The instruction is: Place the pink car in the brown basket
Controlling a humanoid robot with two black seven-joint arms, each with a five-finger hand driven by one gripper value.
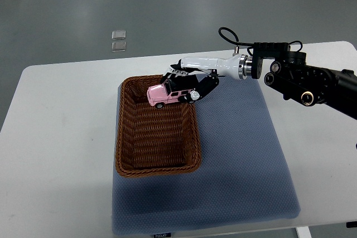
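Observation:
The pink car (pixel 165 95) is a small toy jeep held over the far right part of the brown wicker basket (pixel 127 137). My right hand (pixel 188 82) comes in from the right edge and its fingers are curled on the car's rear and roof. The car hangs level, just above the basket's far rim area. The basket's inside holds nothing else. The left arm does not show.
The basket stands on a blue-grey mat (pixel 245 165) on a white table (pixel 56 137). Two small clear squares (pixel 118 39) lie on the floor beyond the table. The black right forearm (pixel 312 82) stretches over the mat's far right corner.

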